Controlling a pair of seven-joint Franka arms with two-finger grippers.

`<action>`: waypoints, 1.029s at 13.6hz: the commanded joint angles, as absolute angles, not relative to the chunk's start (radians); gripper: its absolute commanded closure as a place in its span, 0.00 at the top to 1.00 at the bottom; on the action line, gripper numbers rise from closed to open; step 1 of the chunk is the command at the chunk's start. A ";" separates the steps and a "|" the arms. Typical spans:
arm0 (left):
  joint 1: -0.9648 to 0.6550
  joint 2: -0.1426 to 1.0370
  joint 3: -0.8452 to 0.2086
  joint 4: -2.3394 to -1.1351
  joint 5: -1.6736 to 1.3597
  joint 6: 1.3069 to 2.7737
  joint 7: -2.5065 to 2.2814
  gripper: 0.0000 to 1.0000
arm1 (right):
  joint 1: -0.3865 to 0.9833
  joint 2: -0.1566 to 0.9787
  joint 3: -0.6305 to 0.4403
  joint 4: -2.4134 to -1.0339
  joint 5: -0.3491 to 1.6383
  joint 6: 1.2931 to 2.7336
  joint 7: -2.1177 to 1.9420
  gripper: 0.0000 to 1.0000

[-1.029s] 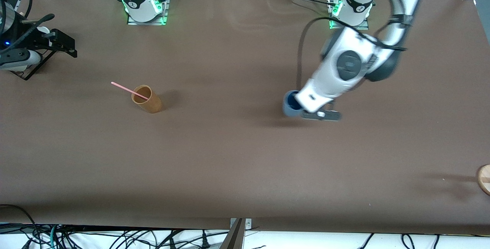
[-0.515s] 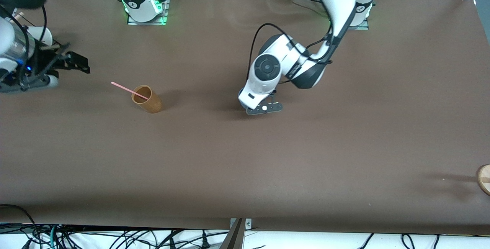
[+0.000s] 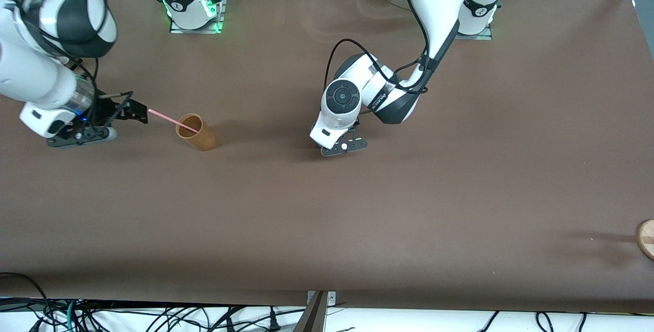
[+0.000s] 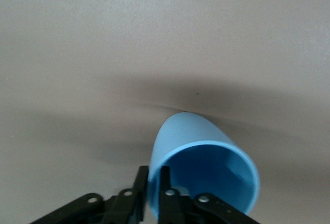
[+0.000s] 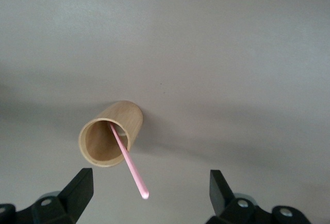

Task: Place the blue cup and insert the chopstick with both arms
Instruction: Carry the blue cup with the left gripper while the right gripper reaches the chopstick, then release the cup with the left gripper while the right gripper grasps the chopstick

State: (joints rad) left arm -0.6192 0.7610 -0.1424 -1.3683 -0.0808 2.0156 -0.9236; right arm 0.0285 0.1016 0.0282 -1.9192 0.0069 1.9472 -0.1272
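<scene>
While placing: left gripper (image 4: 154, 195) pinches the blue cup (image 4: 203, 170) by its rim, mid-table.
Right gripper (image 5: 149, 190): jaws wide, coming down toward the chopstick (image 5: 127, 160) tip, likely to grab it.
Chopstick: leaning in brown cup (image 3: 196, 131).

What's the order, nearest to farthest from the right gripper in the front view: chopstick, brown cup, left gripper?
1. chopstick: its free end is nearest the right gripper, which is open.
2. brown cup: holds the chopstick's lower end, toward the table's middle.
3. left gripper: mid-table, around the blue cup.
</scene>
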 commanded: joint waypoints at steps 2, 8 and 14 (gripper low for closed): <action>-0.629 0.770 -0.124 -1.336 -0.086 2.006 -0.901 0.70 | 0.026 0.018 0.070 -2.089 0.020 2.036 -0.138 1.00; -0.523 0.660 -0.124 -1.333 -0.089 1.893 -0.704 1.00 | 0.026 0.040 0.126 -2.121 0.002 2.078 -0.366 1.00; -0.404 0.480 -0.077 -1.335 0.074 1.750 -0.534 1.00 | 0.026 0.064 0.126 -2.218 -0.077 2.207 -0.724 1.00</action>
